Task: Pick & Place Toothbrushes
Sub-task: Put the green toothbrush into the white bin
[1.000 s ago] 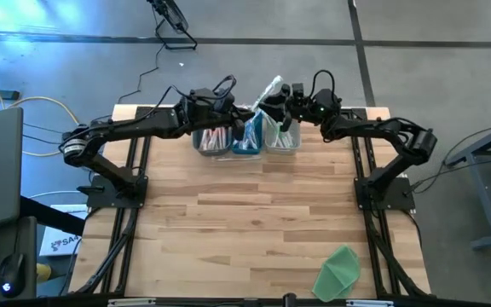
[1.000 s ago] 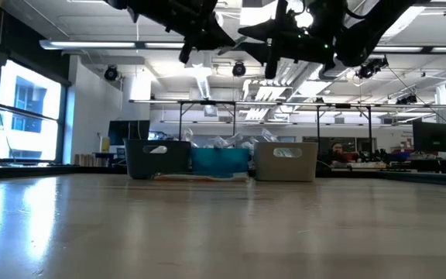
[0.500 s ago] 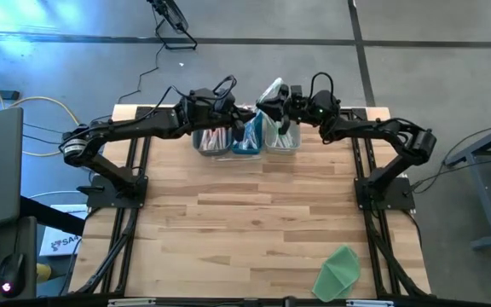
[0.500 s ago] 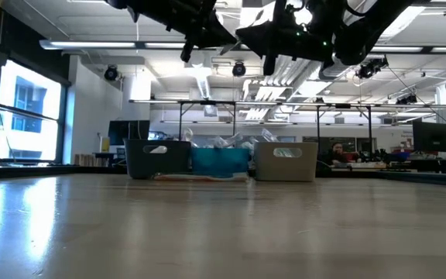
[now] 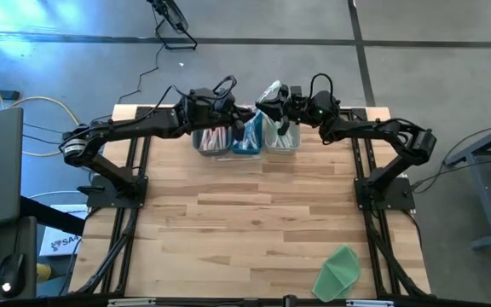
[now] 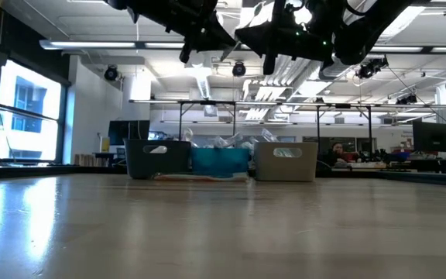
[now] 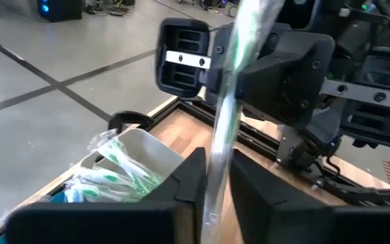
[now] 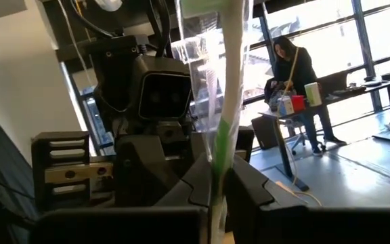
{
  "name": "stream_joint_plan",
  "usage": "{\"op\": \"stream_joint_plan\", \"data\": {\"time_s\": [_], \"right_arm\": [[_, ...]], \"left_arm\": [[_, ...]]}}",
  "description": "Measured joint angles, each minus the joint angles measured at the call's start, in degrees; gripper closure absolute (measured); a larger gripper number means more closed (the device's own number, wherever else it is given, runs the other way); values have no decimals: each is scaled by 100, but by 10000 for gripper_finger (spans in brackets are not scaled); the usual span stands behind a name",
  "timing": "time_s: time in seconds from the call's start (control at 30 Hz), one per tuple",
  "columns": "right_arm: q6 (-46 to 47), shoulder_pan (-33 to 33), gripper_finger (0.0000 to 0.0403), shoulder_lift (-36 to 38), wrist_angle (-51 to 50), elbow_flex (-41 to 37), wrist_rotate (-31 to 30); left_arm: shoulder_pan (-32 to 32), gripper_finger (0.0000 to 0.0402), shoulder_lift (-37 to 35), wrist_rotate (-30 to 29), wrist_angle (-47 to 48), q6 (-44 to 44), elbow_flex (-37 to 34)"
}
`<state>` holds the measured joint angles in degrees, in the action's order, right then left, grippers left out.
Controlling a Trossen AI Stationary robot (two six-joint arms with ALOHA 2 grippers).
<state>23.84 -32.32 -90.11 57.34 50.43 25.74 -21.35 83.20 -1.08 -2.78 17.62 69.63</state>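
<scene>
Our left gripper (image 7: 212, 179) hangs above the row of bins at the table's (image 5: 254, 222) far edge, over the dark bin (image 5: 214, 139) and blue bin (image 5: 247, 141), fingers narrowly parted around a wrapped green toothbrush (image 7: 230, 102). Whether they still press it we cannot tell. Our right gripper (image 8: 217, 186), above the white bin (image 5: 283, 136), has its fingers pinched on the same toothbrush (image 8: 225, 88); this looks like a handover. We should let the left fingers spread fully before the right arm pulls away, then lower the brush upright into the white bin, where other green toothbrushes (image 7: 124, 173) lie.
</scene>
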Motion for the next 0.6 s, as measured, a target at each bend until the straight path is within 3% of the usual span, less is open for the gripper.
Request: {"op": "stream_joint_plan", "data": {"time_s": [0.37,0.6], "right_arm": [[-5,-9,390,4,-15,0,-29],[44,-228,390,4,-116,0,-17]], "left_arm": [[-3,217,2,-424,306,267,0],[-3,183,2,-418,443,185,0]]}}
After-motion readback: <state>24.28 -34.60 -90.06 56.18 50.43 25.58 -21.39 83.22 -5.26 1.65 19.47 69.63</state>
